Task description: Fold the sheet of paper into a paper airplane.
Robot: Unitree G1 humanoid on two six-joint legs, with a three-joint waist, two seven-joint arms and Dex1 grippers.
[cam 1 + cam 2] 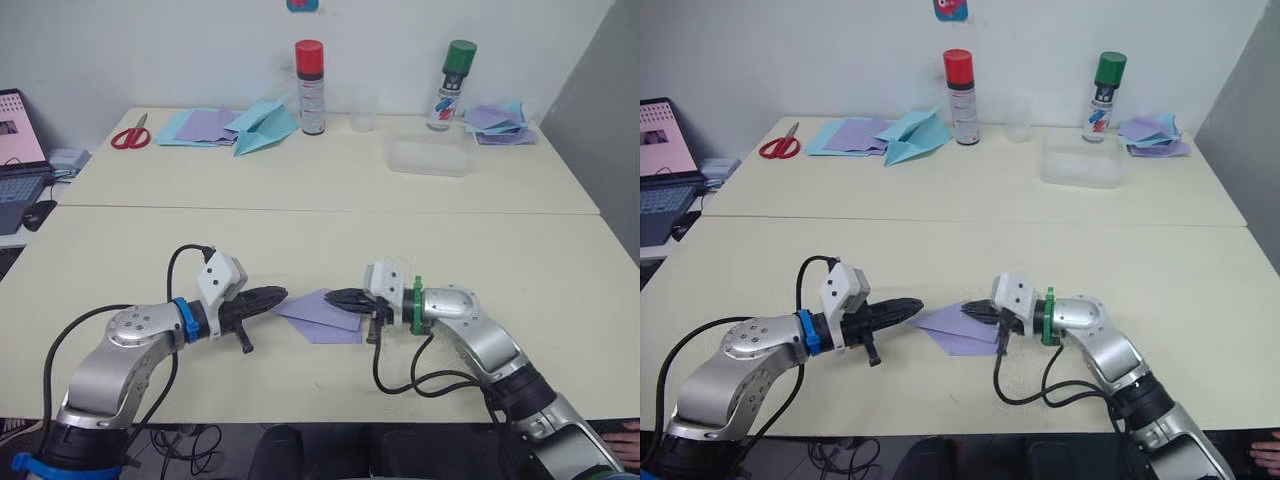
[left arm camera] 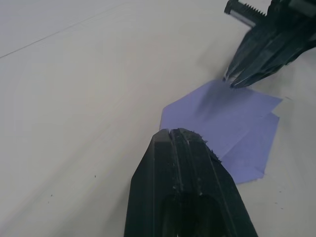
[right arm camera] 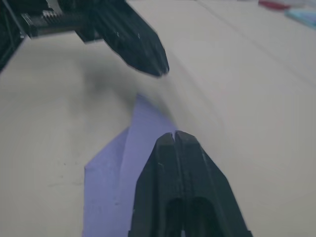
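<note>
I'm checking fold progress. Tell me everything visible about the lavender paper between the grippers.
The sheet of paper is thin lavender-purple paper, already folded into a flat, pointed shape with layered flaps and visible creases. It lies flat on the near cream table, its point toward the left gripper, whose shut fingers hover by that tip. The right gripper, also shut, sits over its opposite edge; contact is unclear.

The folded sheet of paper (image 1: 322, 316) lies on the near table (image 1: 120, 270) between the left gripper (image 1: 281, 293) and right gripper (image 1: 330, 297); scissors (image 1: 130, 135), paper stacks (image 1: 205, 126) and two cans (image 1: 311, 87) sit behind on the far table
</note>
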